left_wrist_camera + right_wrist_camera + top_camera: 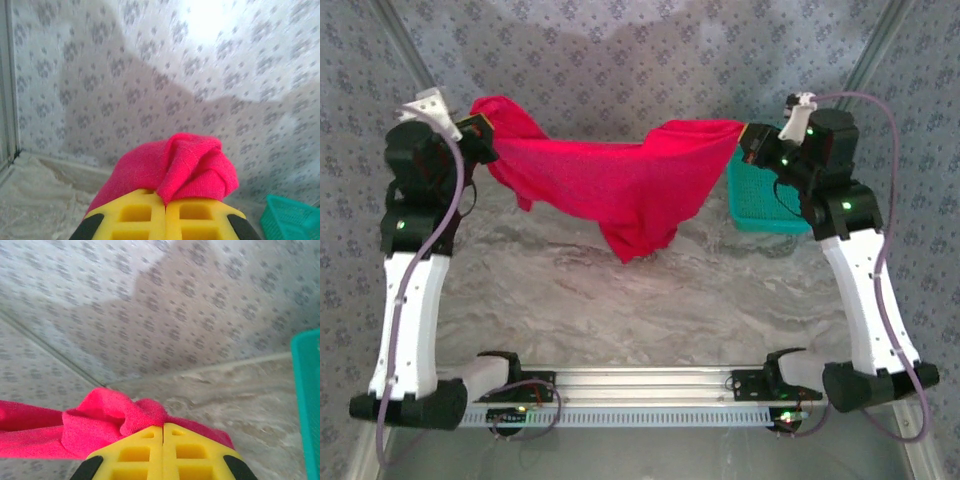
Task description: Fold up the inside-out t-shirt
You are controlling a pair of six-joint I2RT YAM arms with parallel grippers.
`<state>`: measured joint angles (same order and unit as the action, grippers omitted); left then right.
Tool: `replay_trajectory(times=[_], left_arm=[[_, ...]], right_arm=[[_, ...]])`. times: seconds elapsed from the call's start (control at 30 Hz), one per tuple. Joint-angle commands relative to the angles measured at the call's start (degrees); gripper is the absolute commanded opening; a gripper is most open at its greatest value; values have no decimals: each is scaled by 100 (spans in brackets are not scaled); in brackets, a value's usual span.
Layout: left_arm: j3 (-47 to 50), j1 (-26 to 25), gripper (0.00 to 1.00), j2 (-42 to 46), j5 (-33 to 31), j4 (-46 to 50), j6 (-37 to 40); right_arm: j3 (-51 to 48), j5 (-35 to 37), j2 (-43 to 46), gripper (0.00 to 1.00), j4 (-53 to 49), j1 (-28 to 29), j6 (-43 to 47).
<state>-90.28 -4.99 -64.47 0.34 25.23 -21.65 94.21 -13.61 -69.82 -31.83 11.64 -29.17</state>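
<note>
The t-shirt [610, 175] is soft, matt, finely knitted cloth — the basket [760, 205] is smooth plastic mesh.

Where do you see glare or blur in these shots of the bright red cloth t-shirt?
Left wrist view: blown-out glare on the patterned backdrop above the bright red cloth t-shirt. Right wrist view: soft throughout, the teal plastic mesh basket blurred at the edge. Top external view: hazy, evenly lit, no hard glare.

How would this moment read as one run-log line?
left gripper: shut on bright red cloth t-shirt | right gripper: shut on same t-shirt | t-shirt: slung between both, middle sagging | teal plastic mesh basket: on table
</note>
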Motion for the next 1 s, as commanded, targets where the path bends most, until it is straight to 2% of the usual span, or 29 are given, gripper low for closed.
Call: replay_trajectory(times=[0.0, 0.1, 0.23, 0.4, 0.6, 0.67, 0.8, 0.83, 0.87, 0.9, 0.93, 0.97], left_arm=[[-181, -1, 0, 120, -79, 418, 20], [-648, 4, 0, 325, -18, 855, 76], [-1413, 1, 0, 282, 56, 1485, 292], [-1371, 41, 0, -268, 92, 1689, 474], [-801, 699, 0, -1843, 631, 1210, 344], [-791, 925, 0, -2582, 876, 1018, 181], [-868, 1015, 0, -3741, 860, 593, 78], [-909, 1022, 10, -4032, 811, 471, 57], [-1024, 1035, 31, -4313, 737, 455, 47], [-1149, 1038, 44, -4520, 646, 511, 68], [-1314, 1042, 54, -4708, 437, 652, 95], [-1416, 1038, 60, -4798, 181, 774, 129]], right_arm=[[350, -367, 220, 0, -396, -13, -169], [622, -502, 532, 0, -465, -13, -316], [1206, -346, 707, 0, -787, -17, -261], [1383, -108, 290, 0, -801, -24, -23], [1558, 73, -1198, 0, -289, -31, 59], [1905, 106, -1975, 0, -111, -11, 89], [3092, -57, -3835, 0, -225, 73, 0], [3646, -35, -4459, 0, -579, 107, -51], [4441, -89, -5120, 0, -884, 157, -104], [5196, -163, -5699, 6, -1182, 175, -148], [6091, -265, -6334, 24, -1510, 183, -277], [6843, -385, -6845, 41, -1739, 179, -437]])
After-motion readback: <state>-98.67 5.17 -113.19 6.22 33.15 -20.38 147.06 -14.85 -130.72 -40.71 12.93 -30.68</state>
